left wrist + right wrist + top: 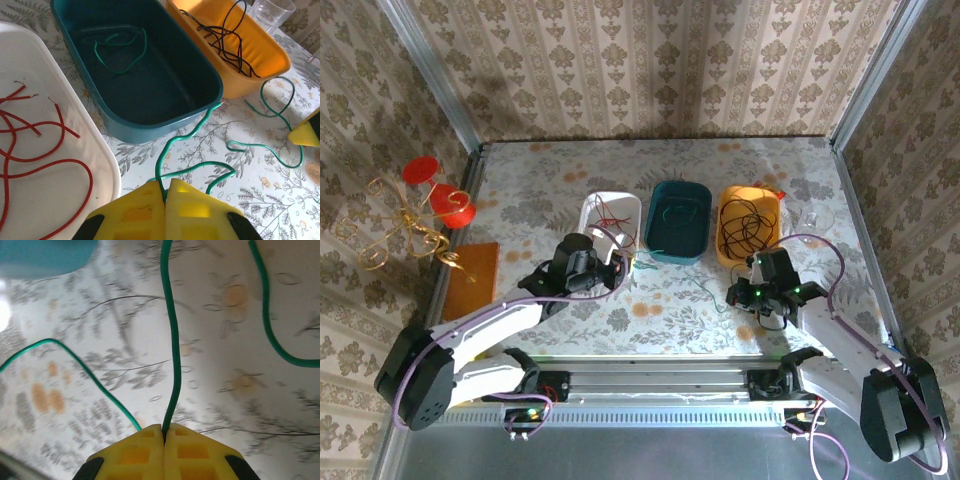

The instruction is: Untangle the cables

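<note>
Yellow left fingers (135, 212) and yellow right fingers (135, 455) were each pinched shut on thin, glossy green cable (176, 360), which looped in kinks over the floral-printed surface (260, 200) toward its near edge.

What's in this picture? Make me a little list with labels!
Left gripper: shut on green cable lying on the table
Right gripper: shut on green cable too
White bin: red cables
Teal bin: one green wire
Orange bin: black cables
Clear cup: beside orange bin
</note>
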`<state>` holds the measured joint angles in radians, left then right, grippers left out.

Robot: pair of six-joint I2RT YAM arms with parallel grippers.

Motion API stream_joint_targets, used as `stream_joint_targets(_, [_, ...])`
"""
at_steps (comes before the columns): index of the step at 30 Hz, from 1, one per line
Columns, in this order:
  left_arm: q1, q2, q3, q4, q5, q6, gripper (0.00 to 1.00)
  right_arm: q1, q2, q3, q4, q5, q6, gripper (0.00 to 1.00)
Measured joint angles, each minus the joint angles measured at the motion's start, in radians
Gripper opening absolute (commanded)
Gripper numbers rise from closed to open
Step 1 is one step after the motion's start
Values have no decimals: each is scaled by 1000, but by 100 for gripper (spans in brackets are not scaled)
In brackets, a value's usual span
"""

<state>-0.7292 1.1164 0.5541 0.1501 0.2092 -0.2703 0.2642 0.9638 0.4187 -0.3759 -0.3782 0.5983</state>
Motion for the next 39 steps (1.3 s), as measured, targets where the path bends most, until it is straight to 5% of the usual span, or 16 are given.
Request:
stream_joint_targets(12, [30,-37,-41,56,-111,-65,0,146,1,146,13,-148,0,8])
stream_joint_targets(23, [31,-133,-44,5,-250,-76,0,98,552,633,2,55,-28,10])
stream_joint_targets(30, [31,-152,-44,-25,-251,-75,0,97,774,845,-92,145,-65,49])
stream_joint_targets(39, [30,-100,-44,2,-200,-99,0,137,600,769,-120,140,-111,53])
